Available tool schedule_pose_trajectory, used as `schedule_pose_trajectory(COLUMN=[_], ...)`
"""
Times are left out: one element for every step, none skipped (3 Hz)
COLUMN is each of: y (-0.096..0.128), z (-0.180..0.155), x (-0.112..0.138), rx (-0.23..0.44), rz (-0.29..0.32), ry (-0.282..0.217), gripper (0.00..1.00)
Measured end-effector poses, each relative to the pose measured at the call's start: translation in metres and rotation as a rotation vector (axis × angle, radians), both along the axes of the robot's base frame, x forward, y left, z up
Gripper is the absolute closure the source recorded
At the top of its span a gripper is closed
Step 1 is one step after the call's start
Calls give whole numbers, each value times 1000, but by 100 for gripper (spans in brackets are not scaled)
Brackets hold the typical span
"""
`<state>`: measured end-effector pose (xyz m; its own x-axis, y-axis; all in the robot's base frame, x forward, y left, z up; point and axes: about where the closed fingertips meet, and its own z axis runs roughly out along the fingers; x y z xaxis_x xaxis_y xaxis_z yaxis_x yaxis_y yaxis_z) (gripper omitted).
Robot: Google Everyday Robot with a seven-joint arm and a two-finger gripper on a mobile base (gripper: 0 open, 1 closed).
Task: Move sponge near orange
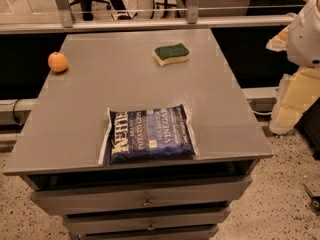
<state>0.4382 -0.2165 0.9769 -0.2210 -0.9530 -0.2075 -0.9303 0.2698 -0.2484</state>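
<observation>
Sponge (171, 54) lies far-centre on the surface (100, 109), with the orange (58, 62) well apart at the left edge. My claw (295, 100) hangs off the right side (wide open). I'd come down from above, pinch the sponge's short width, and steer clear of the chip bag (150, 135).

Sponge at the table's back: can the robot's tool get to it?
Probably yes: the tool hangs beyond the table's right edge, and nothing lies between it and the sponge.
</observation>
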Motion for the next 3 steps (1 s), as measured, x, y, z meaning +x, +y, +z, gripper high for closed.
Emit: schedule_pose_trajectory(y=[0, 12, 30], z=[-1, -15, -21], x=[4, 67, 125], rx=[7, 117, 199], rz=[2, 46, 81], ry=[-4, -61, -134], gripper=[0, 0, 0])
